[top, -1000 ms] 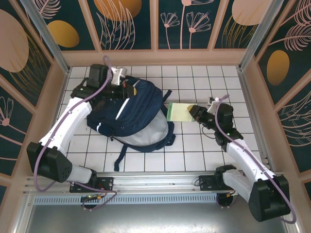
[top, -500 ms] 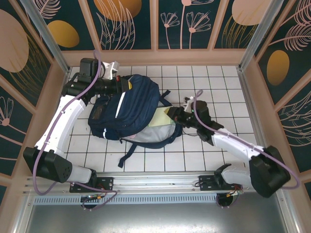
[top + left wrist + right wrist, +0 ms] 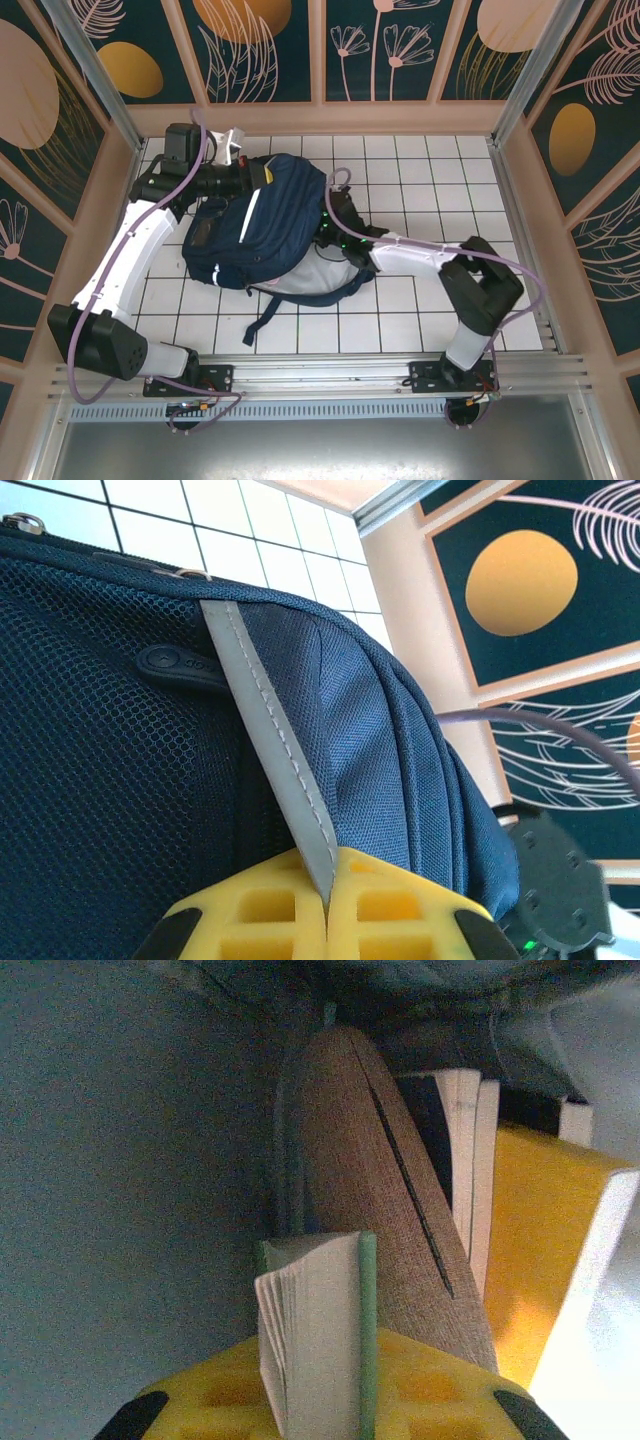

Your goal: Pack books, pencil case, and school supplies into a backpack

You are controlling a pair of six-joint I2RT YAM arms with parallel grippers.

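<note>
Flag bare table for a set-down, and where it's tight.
Free: tiles right of the backpack, between the right arm and far wall; also the near strip between its strap and the rail. Crowded: inside the backpack, the right hand holds the green pack beside the tan piece and books.

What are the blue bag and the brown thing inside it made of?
The backpack looks like matte synthetic mesh fabric: a fine grid of holes shows. The tan piece seems coarse woven cloth, perhaps canvas, from its ribbed texture and dark seam line.
</note>
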